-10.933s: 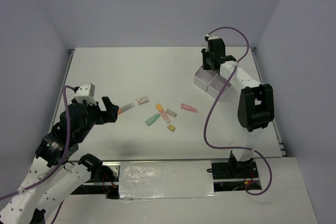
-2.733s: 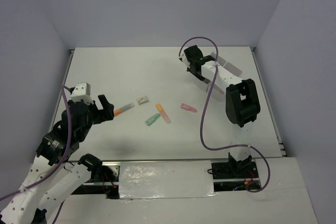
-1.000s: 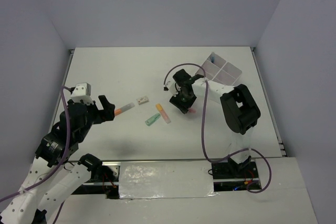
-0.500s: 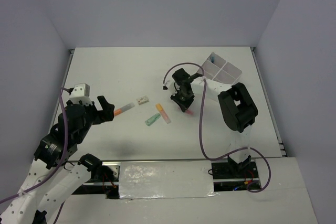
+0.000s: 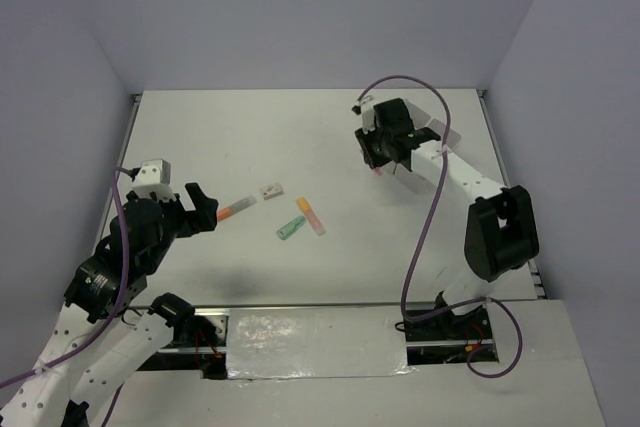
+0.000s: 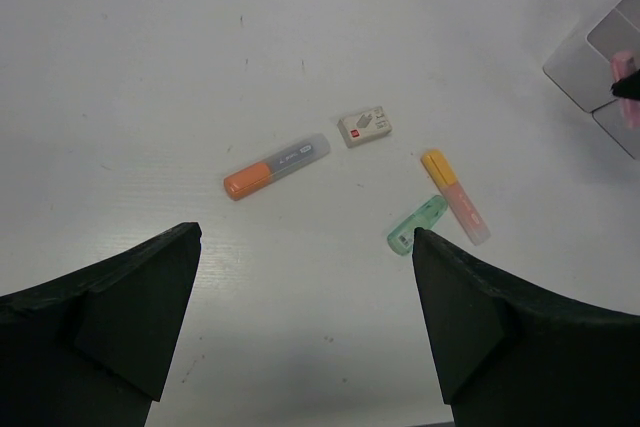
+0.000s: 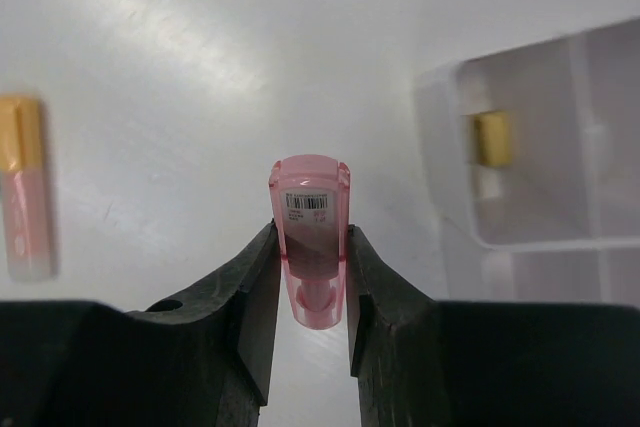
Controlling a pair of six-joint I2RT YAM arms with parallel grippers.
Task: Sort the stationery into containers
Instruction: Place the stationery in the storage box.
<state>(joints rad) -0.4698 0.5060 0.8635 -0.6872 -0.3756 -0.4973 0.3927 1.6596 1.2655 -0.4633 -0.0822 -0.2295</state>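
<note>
My right gripper (image 5: 378, 161) is shut on a pink marker (image 7: 312, 215) and holds it above the table, just left of the white divided box (image 7: 560, 107). The arm hides most of the box in the top view (image 5: 444, 133). One compartment holds a small yellow eraser (image 7: 492, 137). My left gripper (image 5: 205, 209) is open and empty, hovering at the left. An orange marker (image 6: 277, 166), a white eraser (image 6: 365, 127), a yellow-and-pink marker (image 6: 456, 195) and a green marker (image 6: 417, 225) lie on the table between the arms.
The white table (image 5: 300, 137) is walled at the back and sides. The right arm's purple cable (image 5: 420, 237) loops over the right part of the table. The box corner shows at the far right of the left wrist view (image 6: 590, 57).
My right gripper closed on the pink marker where it lay mid-table, lifted it and carried it back right to the box. The left arm has barely moved.
</note>
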